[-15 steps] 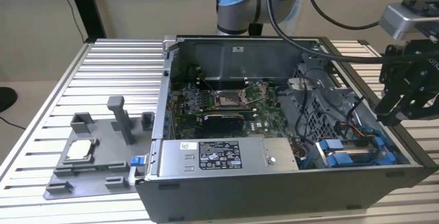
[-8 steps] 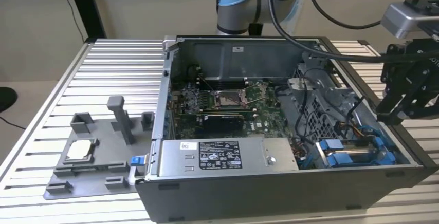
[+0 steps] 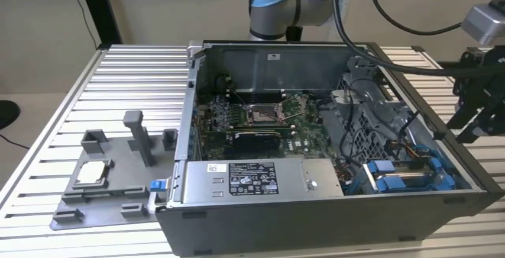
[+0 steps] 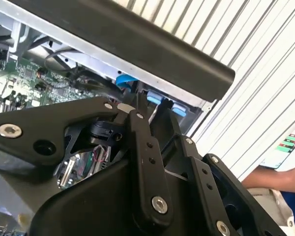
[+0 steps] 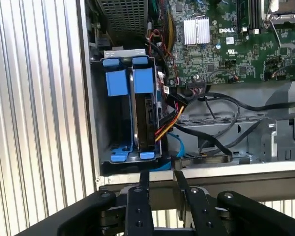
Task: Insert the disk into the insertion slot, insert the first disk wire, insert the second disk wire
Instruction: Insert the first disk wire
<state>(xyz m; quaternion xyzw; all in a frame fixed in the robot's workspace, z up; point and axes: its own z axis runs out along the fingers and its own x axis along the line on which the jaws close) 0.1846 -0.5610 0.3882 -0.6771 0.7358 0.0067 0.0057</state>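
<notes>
The disk [image 5: 143,115] stands on edge inside the insertion slot [image 5: 99,123] of the grey drive cage, clipped in its blue carrier [image 5: 117,81]. In the exterior view the blue carrier [image 3: 394,178] sits at the case's front corner, on that view's right. A bundle of yellow, red and black wires [image 5: 168,115] and a blue cable [image 5: 179,143] run up to the disk's side. I cannot tell how they are seated. My gripper [image 5: 161,179] hovers just outside the case wall beside the slot, its black fingers open with nothing between them. It also appears as the gripper [image 3: 476,132] and the gripper [image 4: 150,105].
The open computer case holds a motherboard [image 3: 261,119], a grey labelled power-supply box [image 3: 261,178] and loose black cables [image 5: 236,103]. A grey fixture [image 3: 110,175] lies on the slatted table [image 3: 134,74] at the exterior view's left. A person's hand [image 4: 275,177] shows beyond the table.
</notes>
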